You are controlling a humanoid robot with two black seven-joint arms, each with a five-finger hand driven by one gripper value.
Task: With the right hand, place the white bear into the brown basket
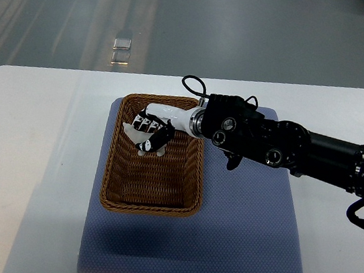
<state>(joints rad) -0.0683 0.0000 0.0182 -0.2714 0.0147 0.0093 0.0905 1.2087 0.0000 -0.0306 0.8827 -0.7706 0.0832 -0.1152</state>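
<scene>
The brown wicker basket (147, 203) sits on a blue-grey mat at the middle of the white table. My right hand (151, 127) reaches from the right over the basket's upper part, with its black-tipped fingers curled around the white bear (148, 145). Only a small pale part of the bear shows under the fingers, low inside the basket near its far wall. The black forearm (282, 147) stretches across the mat to the right edge. The left arm does not show.
The blue-grey mat (243, 233) covers the table's (30, 156) middle. A small shiny floor fitting (121, 48) lies beyond the table's far edge. Grey floor fills the top of the picture.
</scene>
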